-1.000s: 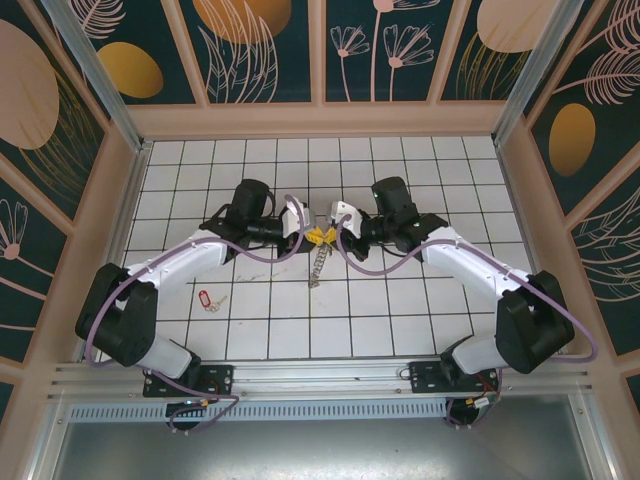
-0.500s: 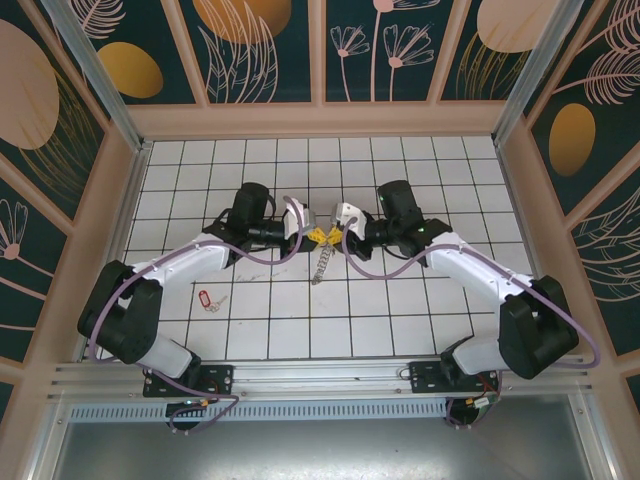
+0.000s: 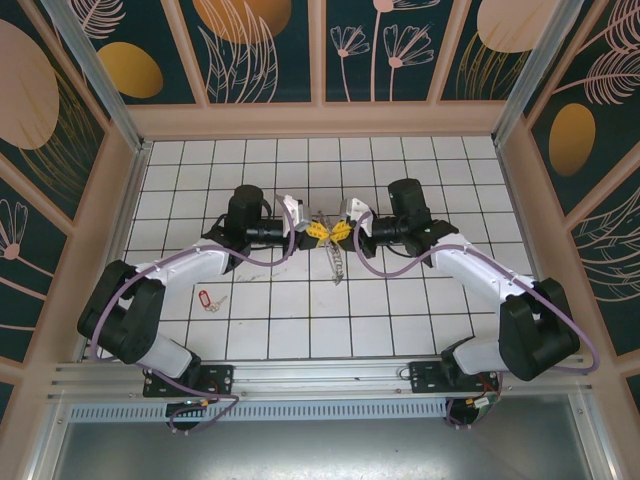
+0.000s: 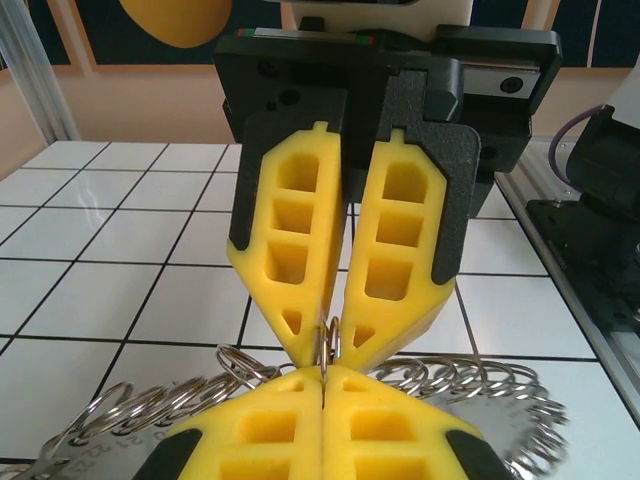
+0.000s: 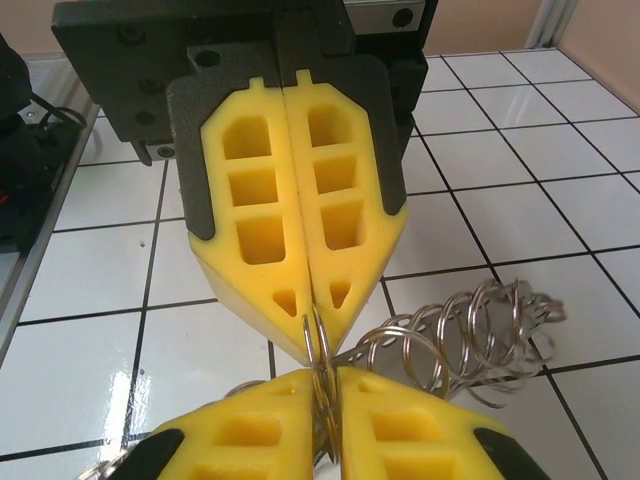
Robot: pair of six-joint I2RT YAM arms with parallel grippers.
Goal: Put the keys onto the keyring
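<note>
The keyring hangs over the middle of the counter, pinched at its top. Its fringe of small rings and keys trails down towards the tiles. We see the left tool and the right tool meeting tip to tip, the left pressed together on the thin wire of the loop, the right slightly open around it. The red-tagged key lies on the counter well to the left, apart from both arms. We judge the step in hand to be parting the loop. For that we want both grips firm and close to each other, and a gentle pull so the floppy wire neither slips nor twists.
</note>
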